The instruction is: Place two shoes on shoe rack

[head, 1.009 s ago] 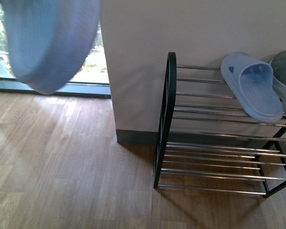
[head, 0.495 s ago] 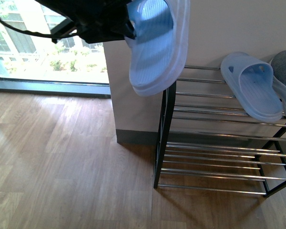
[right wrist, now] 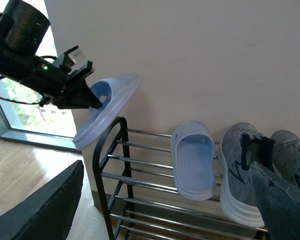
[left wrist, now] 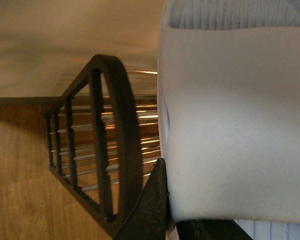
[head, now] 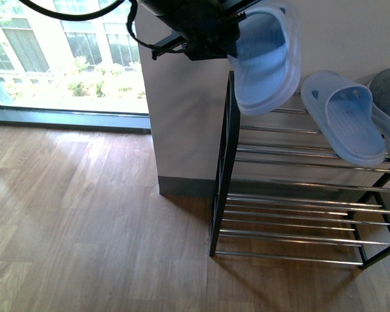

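Beige wall, right wrist view shows grey sneakers on rack

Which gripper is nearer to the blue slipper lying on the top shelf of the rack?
Left. The left gripper holds another slipper above the rack end, beside the resting slipper. The right gripper sits farther back.

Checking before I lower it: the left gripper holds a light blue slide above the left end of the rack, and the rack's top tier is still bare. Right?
Not quite. The left gripper does hold the blue slide above the rack's left end, but the top tier already carries a second blue slide and grey sneakers, per the right wrist view.
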